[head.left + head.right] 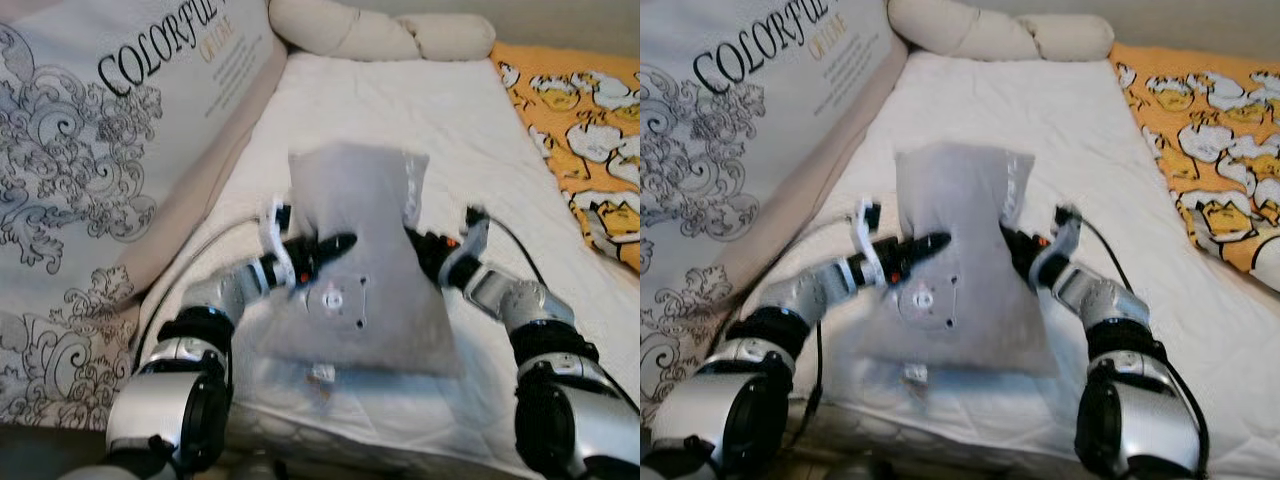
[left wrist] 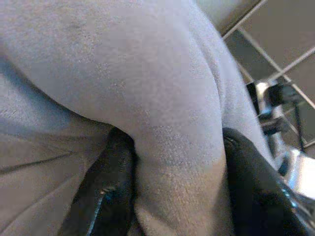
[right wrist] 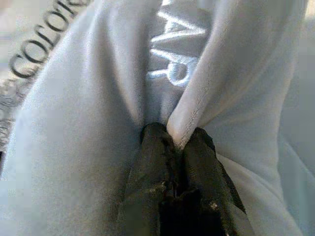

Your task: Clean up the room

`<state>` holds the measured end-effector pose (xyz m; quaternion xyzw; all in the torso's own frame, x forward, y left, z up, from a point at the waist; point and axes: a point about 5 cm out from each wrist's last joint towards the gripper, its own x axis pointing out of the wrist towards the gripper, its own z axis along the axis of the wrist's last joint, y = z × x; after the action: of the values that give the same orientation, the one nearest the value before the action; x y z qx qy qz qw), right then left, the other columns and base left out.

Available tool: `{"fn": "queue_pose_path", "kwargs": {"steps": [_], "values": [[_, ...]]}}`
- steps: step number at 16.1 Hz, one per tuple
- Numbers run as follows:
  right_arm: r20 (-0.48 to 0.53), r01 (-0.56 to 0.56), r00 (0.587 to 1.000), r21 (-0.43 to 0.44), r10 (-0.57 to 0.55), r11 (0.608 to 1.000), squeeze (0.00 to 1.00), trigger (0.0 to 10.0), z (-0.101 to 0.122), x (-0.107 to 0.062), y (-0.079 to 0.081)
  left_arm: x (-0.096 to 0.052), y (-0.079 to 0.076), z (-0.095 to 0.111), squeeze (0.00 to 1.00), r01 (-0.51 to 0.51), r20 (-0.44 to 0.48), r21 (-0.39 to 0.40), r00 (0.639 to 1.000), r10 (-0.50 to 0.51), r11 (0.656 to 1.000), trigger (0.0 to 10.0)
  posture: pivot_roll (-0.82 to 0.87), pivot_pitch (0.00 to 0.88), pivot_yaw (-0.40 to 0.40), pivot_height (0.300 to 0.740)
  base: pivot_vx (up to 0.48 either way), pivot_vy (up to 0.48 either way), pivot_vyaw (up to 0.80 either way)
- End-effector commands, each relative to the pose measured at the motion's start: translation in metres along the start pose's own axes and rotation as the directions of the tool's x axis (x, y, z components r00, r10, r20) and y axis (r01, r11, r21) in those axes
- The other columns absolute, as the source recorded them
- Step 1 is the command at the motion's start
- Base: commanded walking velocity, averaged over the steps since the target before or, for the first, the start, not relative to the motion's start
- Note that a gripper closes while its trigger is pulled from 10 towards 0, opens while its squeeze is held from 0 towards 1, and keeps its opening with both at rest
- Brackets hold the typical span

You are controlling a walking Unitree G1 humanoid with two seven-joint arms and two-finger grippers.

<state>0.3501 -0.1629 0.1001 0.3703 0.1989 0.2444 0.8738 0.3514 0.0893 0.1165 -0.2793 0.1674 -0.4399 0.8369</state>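
Left eye view: grey pillow (image 1: 362, 262) held upright between both arms above the white quilted mattress (image 1: 400, 110); left gripper (image 1: 325, 247) pressed into its left side, one black finger lying across the front of the cloth; right gripper (image 1: 428, 250) at its right edge, fingertips hidden in the fabric; large printed cushion (image 1: 90, 150) with grey scrollwork and the word COLORFUL leaning along the left; cream bolster (image 1: 385, 35) across the head of the bed; orange cartoon-print blanket (image 1: 590, 130) on the right.

Right eye view: same scene, pillow (image 1: 965, 265) centred between the silver forearms; small zip tab or label visible low on its front.

Left wrist view: two black fingers (image 2: 106, 187) spread apart with a thick fold of the grey fabric (image 2: 147, 88) bulging between them, gripped on both sides; part of the other arm and tiled floor beyond.

Right wrist view: black fingertips (image 3: 152, 162) pressed together, pinching a hemmed edge of the pillow (image 3: 98, 113); white embroidered lettering on the cloth just above the pinch; cushion lettering in the corner.
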Motion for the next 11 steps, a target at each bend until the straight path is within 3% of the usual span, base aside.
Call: {"fn": "queue_pose_path", "kwargs": {"steps": [1, 4, 5, 7, 10, 11], "values": [[-0.012, -0.071, 0.997, -0.018, 0.071, 0.997, 0.0, 0.0, -0.004, 0.012, 0.02, 0.014, -0.02, 0.012, 0.0, 0.104, 0.011, 0.057, 0.994, -0.105, 0.993, 0.0, -0.03, 0.0, 0.037, 0.74, 0.0, 0.0, 0.0], [0.071, -0.068, 0.995, -0.094, 0.075, 0.993, 0.0, 0.0, 0.004, 0.011, 0.031, 0.009, -0.027, 0.033, 0.0, 0.066, 0.095, 0.116, 0.992, -0.077, 0.991, 0.0, -0.03, 0.0, 0.046, 0.74, 0.0, 0.0, 0.0], [0.154, -0.061, 0.984, -0.156, 0.085, 0.986, 0.0, 0.0, 0.008, 0.004, 0.035, 0.0, -0.029, 0.04, 0.0, -0.012, 0.105, 0.223, 0.994, -0.012, 0.975, 0.0, -0.03, 0.0, 0.049, 0.74, 0.0, 0.0, 0.0], [0.184, -0.055, 0.979, -0.181, 0.089, 0.982, 0.0, 0.0, 0.006, -0.001, 0.037, -0.005, -0.032, 0.041, 0.0, -0.043, 0.114, 0.278, 0.993, 0.011, 0.96, 0.0, -0.03, 0.0, 0.058, 0.74, 0.0, 0.0, 0.0], [0.2, -0.058, 0.974, -0.217, 0.102, 0.974, 0.0, 0.0, -0.015, -0.012, 0.052, -0.013, -0.05, 0.023, 0.0, -0.052, 0.073, 0.362, 0.997, 0.027, 0.931, 0.0, -0.03, 0.0, 0.058, 0.74, 0.0, 0.0, 0.0], [0.203, -0.053, 0.974, -0.209, 0.096, 0.977, 0.0, 0.0, -0.022, -0.011, 0.053, -0.013, -0.057, 0.012, 0.0, -0.036, 0.011, 0.408, 0.999, 0.035, 0.912, 0.0, -0.02, 0.0, 0.053, 0.74, 0.0, 0.0, 0.0]]}}
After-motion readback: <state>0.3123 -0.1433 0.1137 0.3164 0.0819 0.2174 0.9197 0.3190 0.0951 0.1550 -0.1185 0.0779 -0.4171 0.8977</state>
